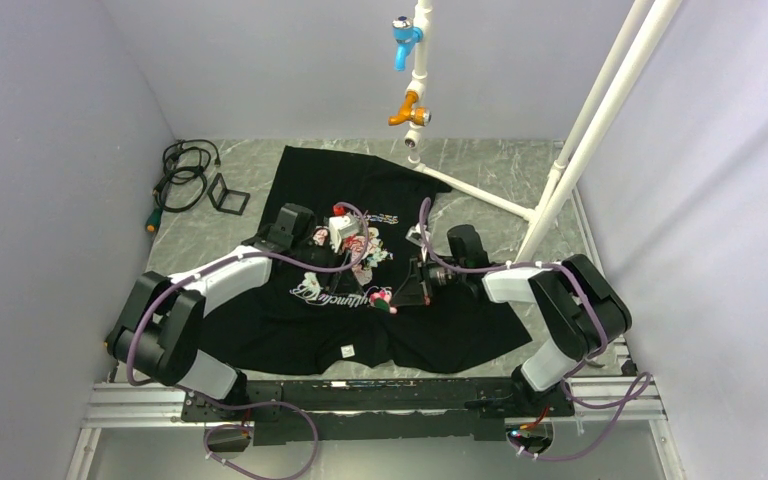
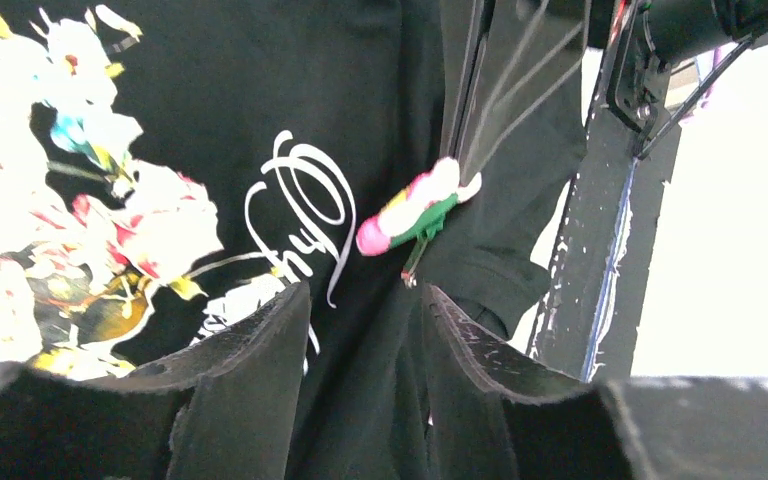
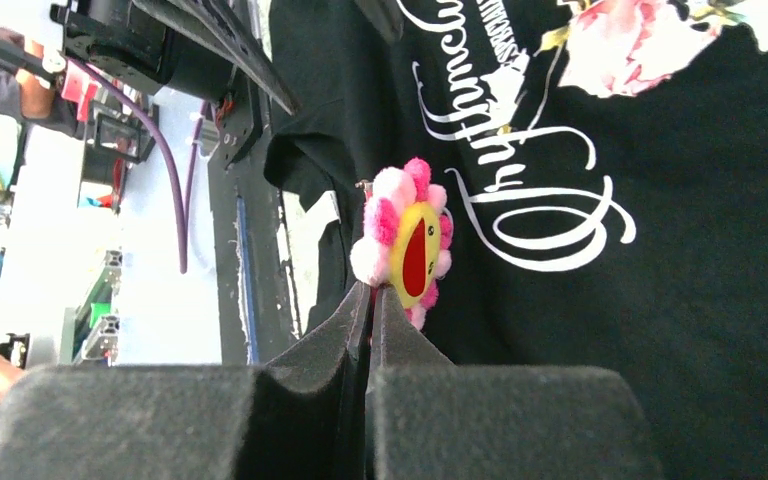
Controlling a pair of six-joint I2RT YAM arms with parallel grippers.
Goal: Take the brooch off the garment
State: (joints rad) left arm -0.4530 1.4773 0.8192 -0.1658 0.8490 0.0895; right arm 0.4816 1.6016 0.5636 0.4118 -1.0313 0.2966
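Note:
The garment (image 1: 290, 330) is a black T-shirt with a rose print and white script, spread flat on the table. The brooch (image 3: 405, 245) has pink and white petals around a yellow centre and stands on edge below the script. My right gripper (image 3: 370, 292) is shut on its lower edge. In the top view the right gripper (image 1: 401, 296) is at the brooch (image 1: 387, 299). My left gripper (image 2: 365, 320) is part open and empty, just short of the brooch (image 2: 415, 210), seen side-on with a green back. The left gripper (image 1: 360, 250) is over the print.
A white pipe frame (image 1: 560, 170) with a blue tap (image 1: 403, 38) and an orange tap (image 1: 409, 108) stands at the back right. Black cables (image 1: 182, 175) and a small black stand (image 1: 228, 193) lie at the back left. A white label (image 1: 348, 350) lies on the hem.

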